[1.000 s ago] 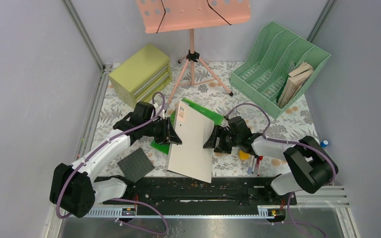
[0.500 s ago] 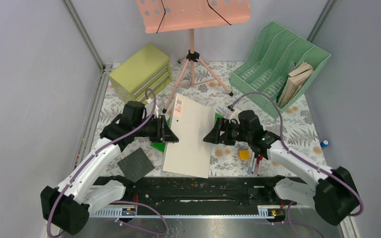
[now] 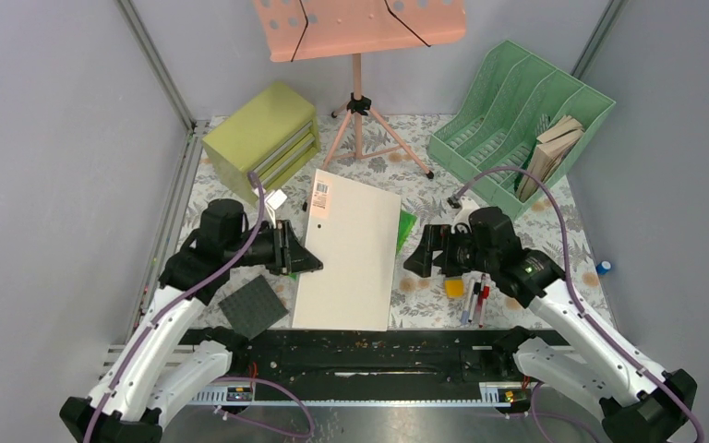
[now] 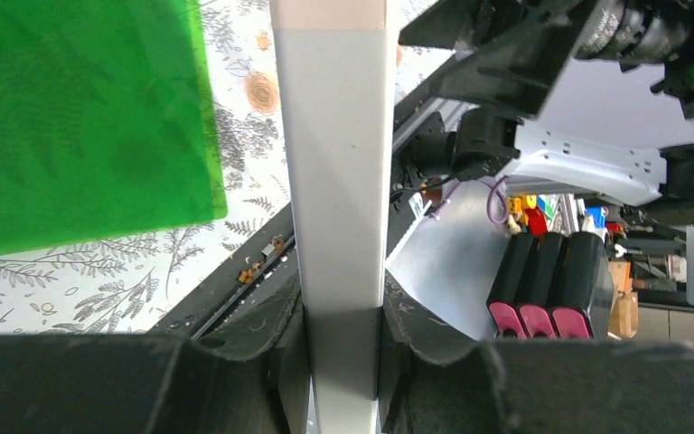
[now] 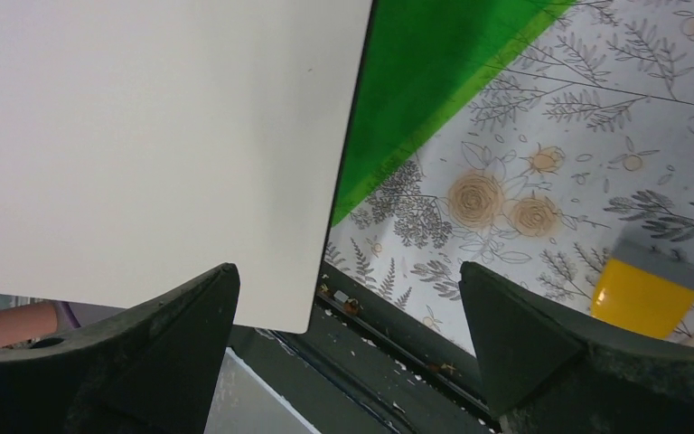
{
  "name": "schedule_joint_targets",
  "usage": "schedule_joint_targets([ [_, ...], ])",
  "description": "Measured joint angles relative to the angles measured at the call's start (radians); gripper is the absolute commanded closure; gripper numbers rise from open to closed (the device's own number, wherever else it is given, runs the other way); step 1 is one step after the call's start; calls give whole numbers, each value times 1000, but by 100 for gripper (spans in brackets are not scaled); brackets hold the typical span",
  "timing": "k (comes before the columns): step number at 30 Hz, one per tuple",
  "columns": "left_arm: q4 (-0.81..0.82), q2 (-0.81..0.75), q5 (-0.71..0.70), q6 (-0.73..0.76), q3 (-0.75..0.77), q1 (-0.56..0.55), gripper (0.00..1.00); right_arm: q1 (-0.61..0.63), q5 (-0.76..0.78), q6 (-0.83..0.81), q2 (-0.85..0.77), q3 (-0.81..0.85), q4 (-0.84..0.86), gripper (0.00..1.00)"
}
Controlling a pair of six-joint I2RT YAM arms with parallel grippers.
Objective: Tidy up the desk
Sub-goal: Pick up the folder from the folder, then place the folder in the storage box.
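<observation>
The white panel (image 3: 349, 249) has a smooth, matt, card-like face. Under it, the green sheet (image 5: 434, 81) looks like glossy translucent plastic. The bench (image 3: 425, 198) wears a matt printed covering. At two o'clock, the mint file rack (image 3: 480, 111) is slotted plastic. The right fingers (image 5: 524, 353) are matt black.

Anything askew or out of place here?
Yes. The white book is pinched by one edge in the left gripper alone, skewed across the desk, its near end close to the black base rail. A green folder lies half hidden beneath it; the right gripper stands open, apart.
</observation>
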Motion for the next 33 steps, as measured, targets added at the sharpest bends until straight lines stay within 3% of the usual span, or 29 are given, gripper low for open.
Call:
schedule_joint_targets([
  [5,-7,-64,58,0,-31,0,95,-58,-15,-45,-10,40,-82,0],
  [14,-26,-79,179,-2,-114,0,95,-267,-303,-68,11,-8,-89,1],
  [21,-27,-77,254,-2,-145,0,96,-293,-503,-51,80,-79,-24,0],
  [29,-10,-85,335,-12,-153,0,97,-321,-587,-38,117,-78,23,1],
  [33,42,-105,364,-51,-183,0,97,-324,-646,29,110,-94,127,1],
])
